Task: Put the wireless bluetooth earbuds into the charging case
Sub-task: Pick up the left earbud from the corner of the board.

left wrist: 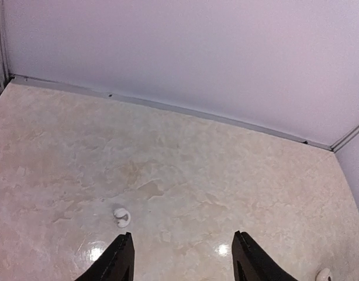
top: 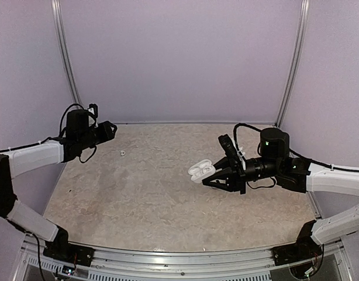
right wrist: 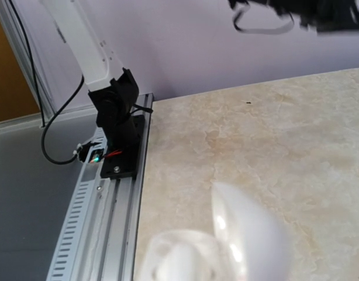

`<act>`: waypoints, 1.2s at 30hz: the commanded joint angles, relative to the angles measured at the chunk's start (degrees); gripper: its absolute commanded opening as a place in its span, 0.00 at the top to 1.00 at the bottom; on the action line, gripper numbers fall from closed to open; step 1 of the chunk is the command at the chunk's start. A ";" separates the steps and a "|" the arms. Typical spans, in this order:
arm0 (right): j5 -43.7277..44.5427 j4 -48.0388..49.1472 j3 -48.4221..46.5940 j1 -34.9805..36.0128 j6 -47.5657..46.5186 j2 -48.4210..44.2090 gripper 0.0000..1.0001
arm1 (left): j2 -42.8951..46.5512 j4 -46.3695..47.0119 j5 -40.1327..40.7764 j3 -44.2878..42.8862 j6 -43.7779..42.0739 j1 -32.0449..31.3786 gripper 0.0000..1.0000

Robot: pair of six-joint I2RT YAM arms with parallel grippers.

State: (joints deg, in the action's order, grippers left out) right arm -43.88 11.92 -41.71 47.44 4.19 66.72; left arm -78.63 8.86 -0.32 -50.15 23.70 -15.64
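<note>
One tiny white earbud (top: 122, 153) lies on the beige table, just ahead of my left gripper (top: 112, 130). In the left wrist view this earbud (left wrist: 121, 217) sits just beyond the left fingertip, and my left gripper (left wrist: 181, 234) is open and empty above the table. A second small white piece (left wrist: 324, 274) is cut off at the bottom right edge. My right gripper (top: 214, 173) is shut on the open white charging case (top: 201, 171) and holds it above mid-table. The case (right wrist: 244, 234) fills the bottom of the right wrist view, blurred, and hides the fingers.
The lilac back wall and its metal corner posts (top: 292, 64) enclose the table (top: 150, 199). The left arm's base (right wrist: 118, 134) and the aluminium front rail (right wrist: 103, 222) show in the right wrist view.
</note>
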 commanded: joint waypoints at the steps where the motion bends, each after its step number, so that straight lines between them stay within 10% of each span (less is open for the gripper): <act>1: -0.06 0.43 -0.03 -0.43 0.50 -1.09 1.00 | -8.09 -7.93 7.90 -6.14 -2.81 -0.18 0.47; 16: 0.01 -0.74 -0.41 -0.51 0.01 -0.09 1.00 | -35.92 -19.96 7.97 -26.77 -8.16 -5.25 0.61; 36: 0.35 -1.02 -0.12 -0.56 -0.16 -0.10 1.00 | -38.41 -18.59 8.72 -25.87 -7.71 -3.50 0.62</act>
State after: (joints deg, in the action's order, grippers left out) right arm -43.75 11.35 -41.71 47.33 4.14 66.74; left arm -116.11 -10.37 8.21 -75.55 16.43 -20.10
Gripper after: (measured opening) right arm 0.239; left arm 0.384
